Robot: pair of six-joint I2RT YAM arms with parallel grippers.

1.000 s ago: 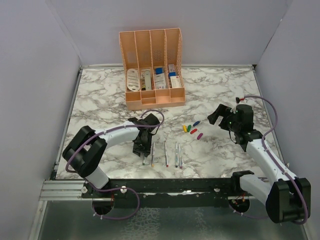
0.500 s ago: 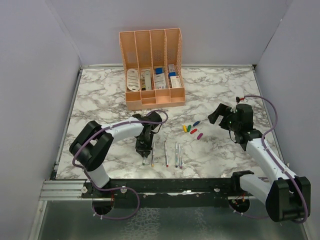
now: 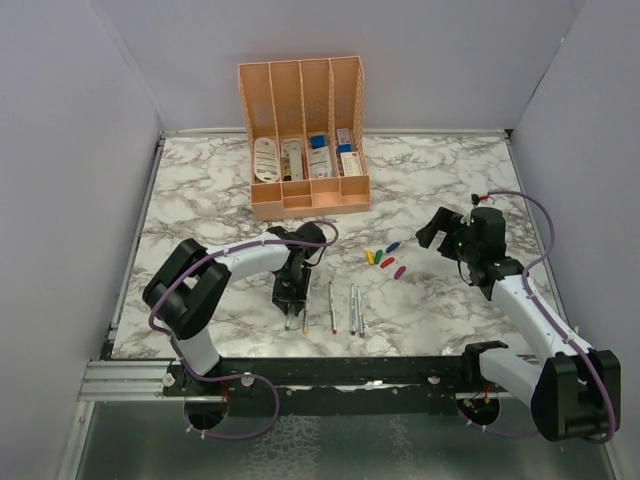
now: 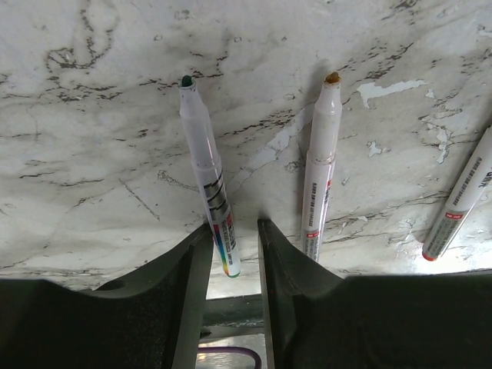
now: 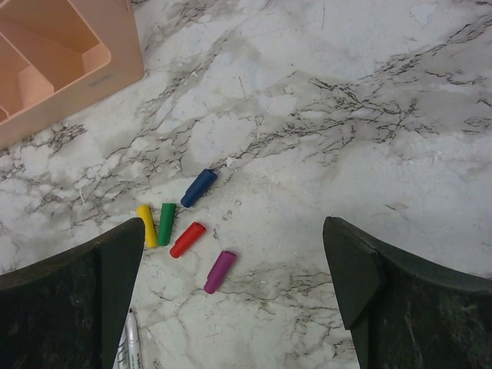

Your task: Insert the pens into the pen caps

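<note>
Several grey-white pens lie side by side near the front edge. In the left wrist view a green-tipped pen (image 4: pixel 201 146), an orange-tipped pen (image 4: pixel 323 161) and part of a third pen (image 4: pixel 461 201) show. My left gripper (image 4: pixel 233 227) (image 3: pixel 292 303) is low over the table and narrowly open. Its jaws stand either side of the green-tipped pen's rear end without clamping it. The five caps lie together: yellow (image 5: pixel 146 225), green (image 5: pixel 166 223), red (image 5: pixel 187 239), blue (image 5: pixel 199 187), purple (image 5: pixel 221 270). My right gripper (image 5: pixel 234 250) (image 3: pixel 437 230) is wide open above them, empty.
A peach organizer (image 3: pixel 305 200) with white and blue boxed items stands at the back centre; its corner shows in the right wrist view (image 5: pixel 84 73). The other pens (image 3: pixel 331 305) (image 3: pixel 355 309) lie right of my left gripper. Grey walls enclose the marble table (image 3: pixel 200 200).
My left gripper has slid a little right and toward the front edge, settling around the leftmost pen's end. The right arm and the caps have not moved.
</note>
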